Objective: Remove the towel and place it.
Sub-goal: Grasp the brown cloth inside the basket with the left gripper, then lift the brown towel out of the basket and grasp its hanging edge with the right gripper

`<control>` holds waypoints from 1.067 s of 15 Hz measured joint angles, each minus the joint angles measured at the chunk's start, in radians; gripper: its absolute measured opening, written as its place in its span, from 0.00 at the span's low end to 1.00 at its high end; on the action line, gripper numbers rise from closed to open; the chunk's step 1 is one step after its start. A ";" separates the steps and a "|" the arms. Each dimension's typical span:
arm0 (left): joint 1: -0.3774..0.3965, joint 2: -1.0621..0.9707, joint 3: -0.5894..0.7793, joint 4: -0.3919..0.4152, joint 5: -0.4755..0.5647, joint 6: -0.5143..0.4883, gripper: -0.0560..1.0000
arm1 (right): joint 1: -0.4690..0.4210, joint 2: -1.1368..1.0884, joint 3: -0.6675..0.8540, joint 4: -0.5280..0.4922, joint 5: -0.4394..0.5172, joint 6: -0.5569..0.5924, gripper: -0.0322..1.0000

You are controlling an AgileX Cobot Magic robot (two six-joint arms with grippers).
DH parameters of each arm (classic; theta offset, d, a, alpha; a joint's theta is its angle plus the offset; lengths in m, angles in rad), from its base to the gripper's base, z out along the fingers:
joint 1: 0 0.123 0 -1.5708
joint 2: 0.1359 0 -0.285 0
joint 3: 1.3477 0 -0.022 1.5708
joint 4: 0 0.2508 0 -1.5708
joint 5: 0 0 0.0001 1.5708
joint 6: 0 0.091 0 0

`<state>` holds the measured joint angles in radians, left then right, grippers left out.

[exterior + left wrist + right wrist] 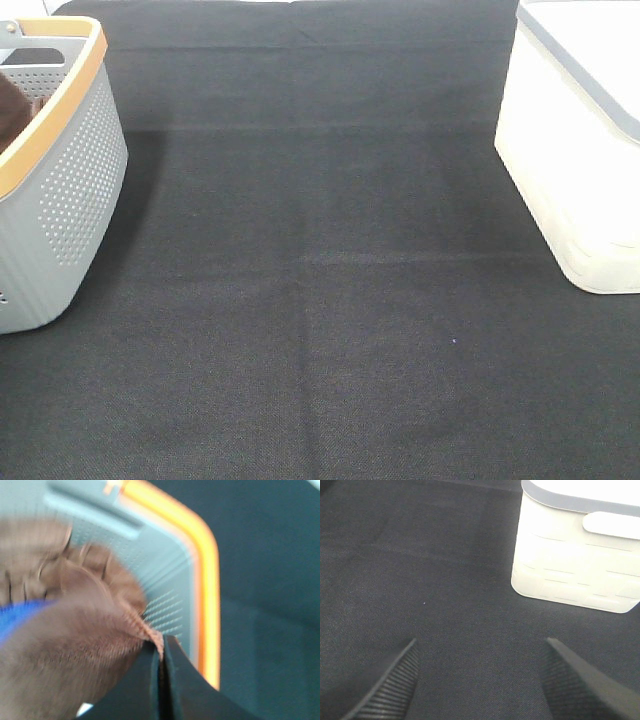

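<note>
Our left fingers point(168, 680) are pressed fully together on the stitched hem of the towel point(75, 655), pinching one edge or corner of the cloth. The towel is reddish-brown and plush. It lies bunched inside the grey basket point(70, 200) with the orange-tan rim, at the left of the bench point(320, 300); from the high camera we see only a dark sliver of it above the rim.

We judge it light, soft and limp. Held by the hem, it should drape and trail, and it may drag on the rim or on whatever lies under it. The stitched edge gives the firmest hold.

Our right fingers point(390, 685) stand wide apart and empty above bare bench, near the white bin point(575, 555).

We can read no label, brand or writing; the left wrist view is blurred, and we cannot identify a blue patch point(20, 615) beside the towel.
</note>
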<state>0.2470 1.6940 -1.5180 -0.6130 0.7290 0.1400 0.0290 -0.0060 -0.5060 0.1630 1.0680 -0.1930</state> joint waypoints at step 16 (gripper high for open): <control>-0.111 -0.392 -0.002 -0.901 -0.116 0.640 0.05 | 0.000 0.156 0.000 0.379 -0.123 -0.073 0.67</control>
<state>0.1360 1.3020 -1.5200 -1.5140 0.6130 0.7800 0.0290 0.1500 -0.5060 0.5420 0.9450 -0.2660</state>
